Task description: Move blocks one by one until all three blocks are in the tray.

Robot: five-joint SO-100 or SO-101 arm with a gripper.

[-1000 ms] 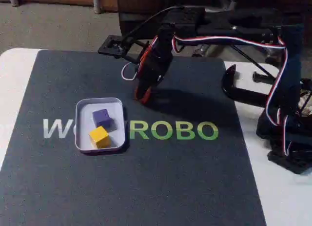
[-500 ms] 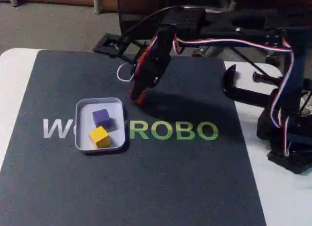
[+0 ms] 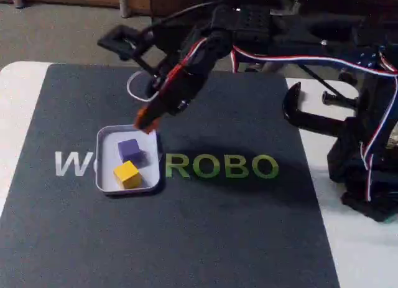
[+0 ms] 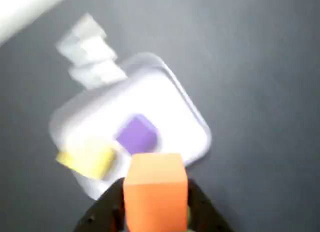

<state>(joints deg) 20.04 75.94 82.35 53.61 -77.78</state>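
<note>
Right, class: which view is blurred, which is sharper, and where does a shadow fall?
Wrist view: motion-blurred, the tray and yellow block smeared, though the orange block in the tool is fairly crisp. Fixed view: sharper but dim, the arm's soft shadow lying on the dark mat right of the tray.

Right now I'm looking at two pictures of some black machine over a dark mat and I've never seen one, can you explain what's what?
It is a small robot arm clamped to a table. The fixed view looks at it from the front; the wrist view comes from a camera riding on the arm, looking down. On the dark mat sits a shallow pale tray holding a purple block and a yellow block. The arm's pincer, the end effector, is shut on an orange block and hangs above the tray's edge. That view is blurred.
</note>
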